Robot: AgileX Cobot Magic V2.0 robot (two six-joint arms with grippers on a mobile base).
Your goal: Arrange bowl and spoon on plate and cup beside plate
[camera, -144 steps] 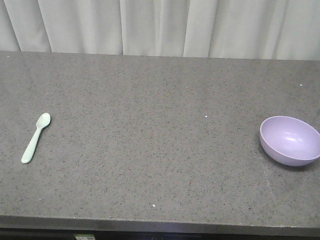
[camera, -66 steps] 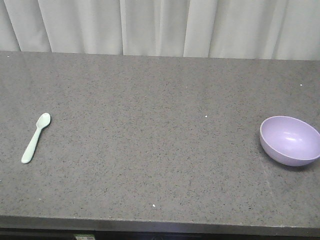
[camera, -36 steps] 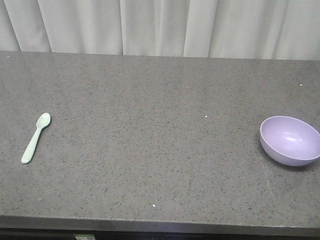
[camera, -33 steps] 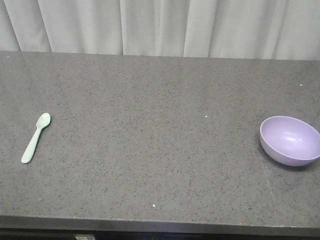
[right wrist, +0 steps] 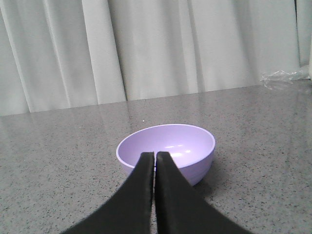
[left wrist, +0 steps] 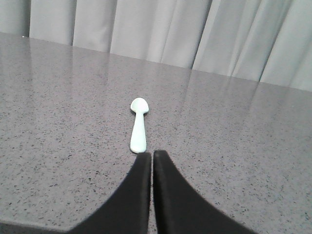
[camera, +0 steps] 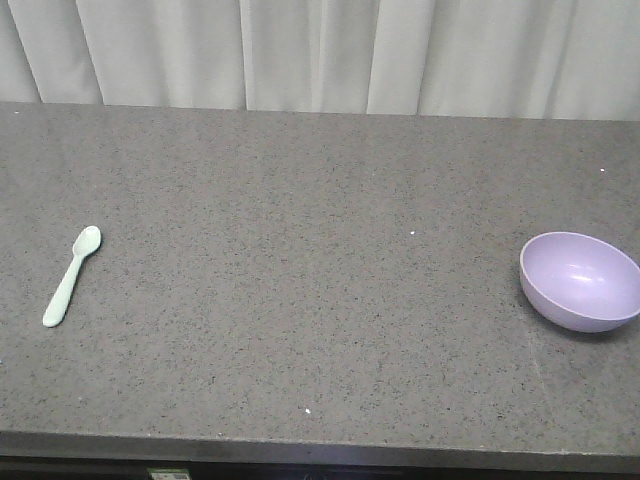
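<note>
Our left claw (left wrist: 152, 155) is closed and empty; beyond its tips the short mint-green plastic spoon (left wrist: 138, 127) lies flat on the grey speckled counter (left wrist: 234, 141). Our right claw (right wrist: 155, 156), also closed and empty, faces the round lavender plastic bowl (right wrist: 187, 140), standing upright. Farthest hangs a white curtain (right wrist: 146, 48).

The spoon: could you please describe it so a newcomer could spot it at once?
On the long speckled grey countertop before the pale curtain, look at the front view's left end. There lies a short mint-green plastic spoon, head towards the curtain. Its only neighbour, a round lavender plastic bowl, sits at the far right.
</note>
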